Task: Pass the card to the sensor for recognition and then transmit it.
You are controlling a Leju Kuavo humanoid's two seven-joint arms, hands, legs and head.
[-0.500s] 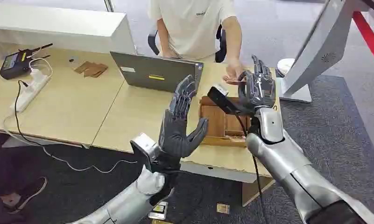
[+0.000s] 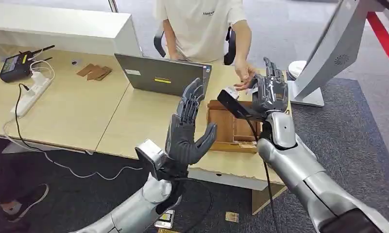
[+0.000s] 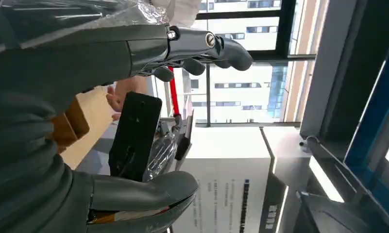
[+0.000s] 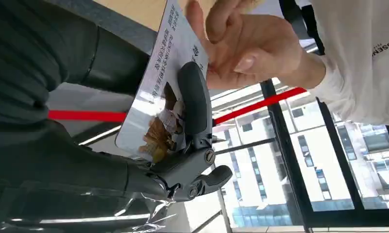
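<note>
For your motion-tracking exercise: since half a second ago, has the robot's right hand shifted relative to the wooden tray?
Barely. The right hand has edged slightly right, away from the wooden tray, while holding the card.

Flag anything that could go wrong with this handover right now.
The right hand pins the card under one finger while the person's hand touches its far edge; a mistimed release could drop it onto the wooden tray. The raised, empty left hand stands close to the right arm's wrist camera and could bump it.

left hand (image 2: 185, 128) raised, fingers (image 2: 192, 99) spread, right hand (image 2: 270, 90) gripping
</note>
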